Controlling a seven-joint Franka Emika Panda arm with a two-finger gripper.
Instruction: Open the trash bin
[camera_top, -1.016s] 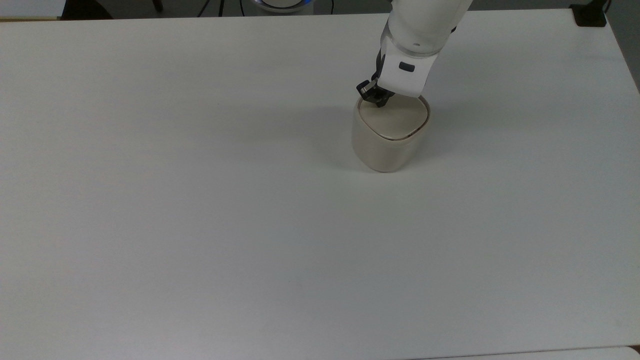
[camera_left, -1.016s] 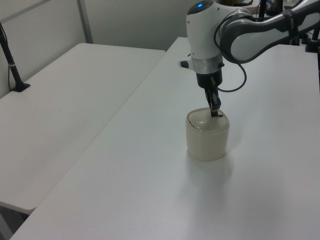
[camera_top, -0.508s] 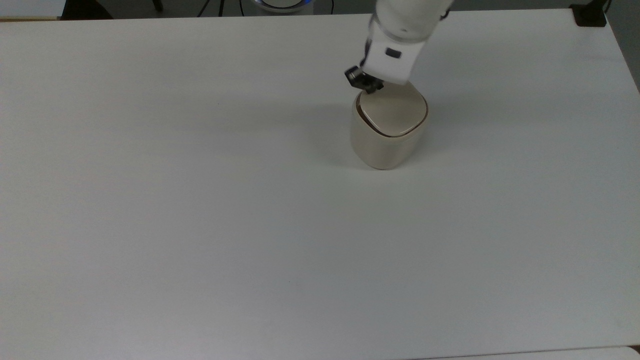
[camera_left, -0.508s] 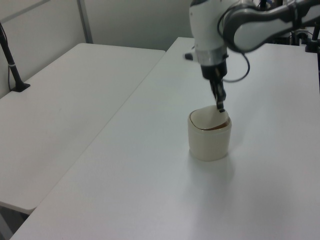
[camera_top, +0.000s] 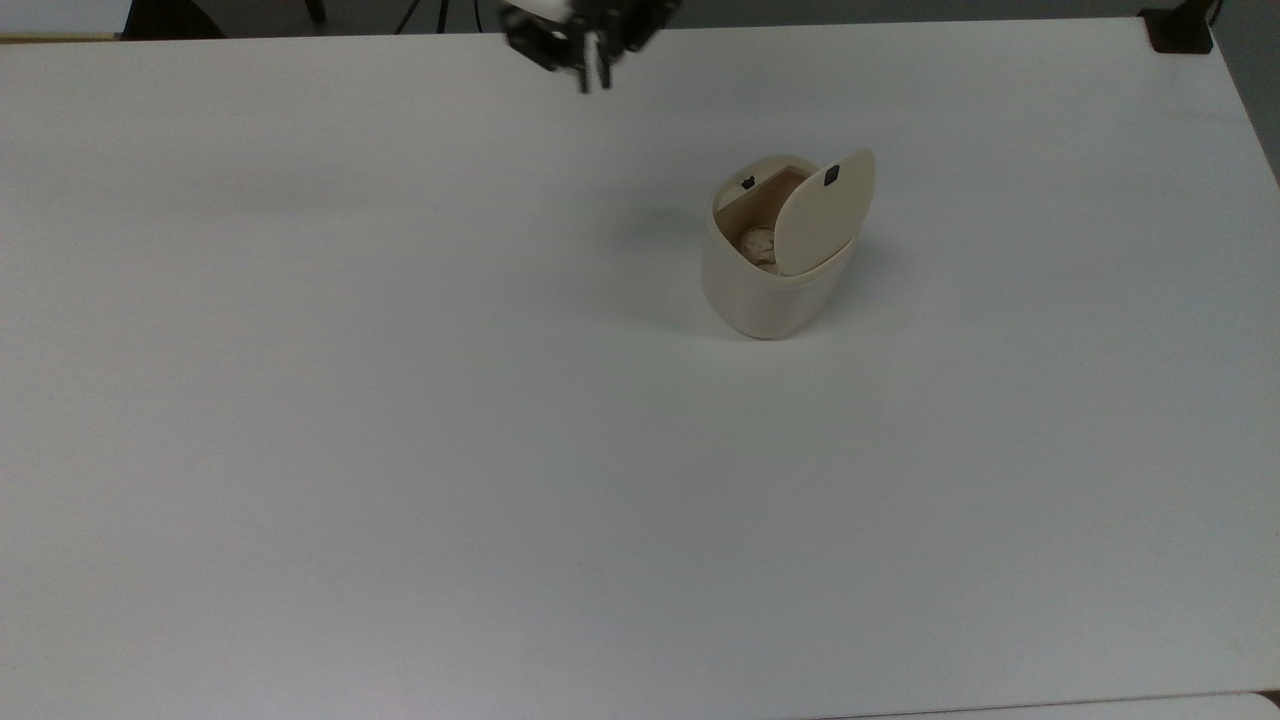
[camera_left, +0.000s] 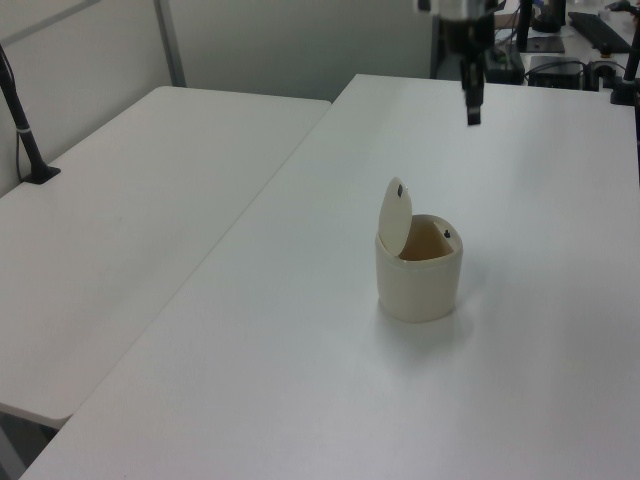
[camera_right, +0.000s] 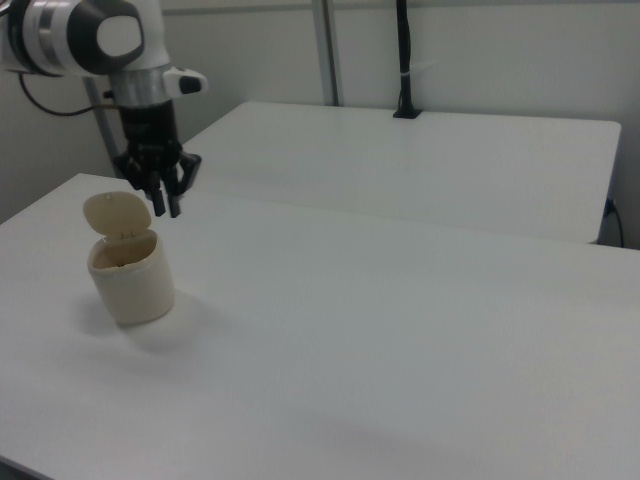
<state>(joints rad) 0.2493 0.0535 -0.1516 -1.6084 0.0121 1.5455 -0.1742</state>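
Note:
The cream trash bin (camera_top: 765, 295) stands right of centre on the white table in the top view, its lid (camera_top: 825, 215) swung upright and open, with a small black button (camera_top: 831, 175) near the lid's top edge. Crumpled paper (camera_top: 759, 242) lies inside. My gripper (camera_top: 593, 80) hangs high over the table's far edge, well to the top view's left of the bin, fingers close together and holding nothing. The left view has the bin (camera_left: 418, 285) with raised lid (camera_left: 396, 212) and the gripper (camera_left: 473, 112) above and behind it. In the right view the gripper (camera_right: 166, 208) hovers just beyond the bin (camera_right: 132, 280).
The white table (camera_top: 400, 450) stretches wide around the bin. A second white table (camera_left: 130, 210) adjoins it on the left view's left, with a black pole clamped on it (camera_left: 25, 140). A black clamp (camera_top: 1180, 30) sits at the top view's far right corner.
The gripper has lifted off the lid and pulled away up and toward the top view's left. The lid, flat and closed before, has sprung upright, exposing the inside.

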